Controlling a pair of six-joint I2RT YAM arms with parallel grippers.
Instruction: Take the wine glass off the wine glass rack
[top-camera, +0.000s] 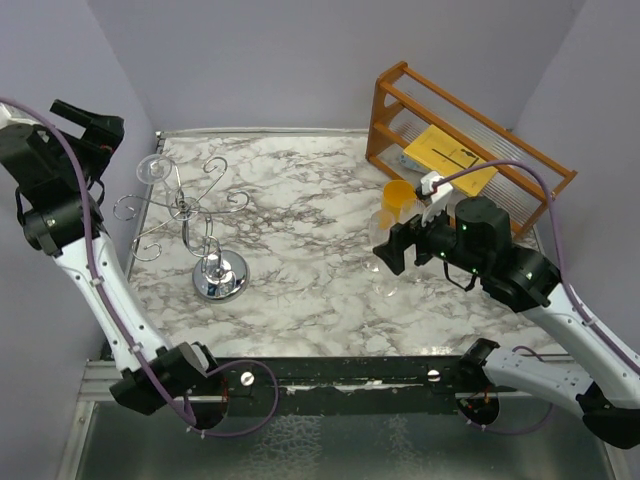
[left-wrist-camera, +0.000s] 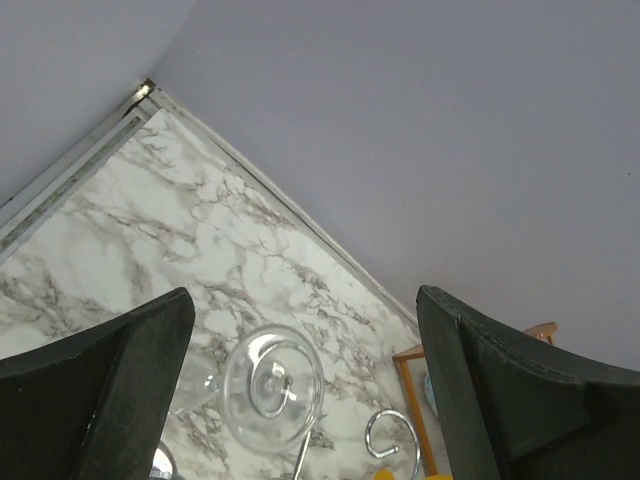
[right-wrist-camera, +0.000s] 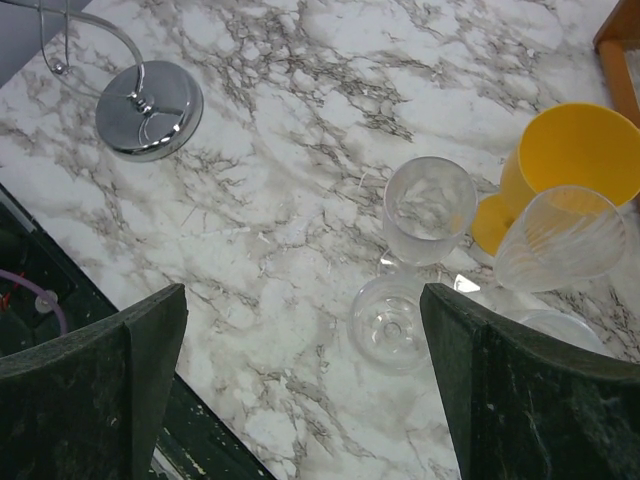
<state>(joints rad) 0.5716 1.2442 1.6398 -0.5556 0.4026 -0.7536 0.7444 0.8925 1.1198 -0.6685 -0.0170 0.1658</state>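
The approach step is judged to be in hand; nothing is gripped yet. The clear, thin-walled wine glass (left-wrist-camera: 272, 385) is hung upside down from an outer curl at the far-left side of the silvery wire wine glass rack (top-camera: 188, 215), so that its round, flat foot is turned upward. In the left wrist view, that foot is seen low in the frame between the two dark fingers of the left gripper (left-wrist-camera: 302, 300), which is spread wide and held apart from the glass. The right gripper (right-wrist-camera: 302, 290) is likewise spread wide and empty, well apart from the rack, above a group of glasses on the right of the tabletop (top-camera: 300, 250).

For the next move, the left gripper would probably have to be lowered around the slim stem, closed gently, and then drawn outward along the curl, not pulled straight up, since the foot is caught by the wire.

The rack is made of thin, glossy scrolls on a slender stem, carried by a round mirror-bright chrome base (right-wrist-camera: 148, 108). The tabletop is smooth white marble with grey veining. A plain clear glass (right-wrist-camera: 428, 205), a ribbed clear glass (right-wrist-camera: 560, 240) and an opaque yellow goblet (right-wrist-camera: 575, 150) are stood together near an orange-brown wooden slatted shelf (top-camera: 395, 110).
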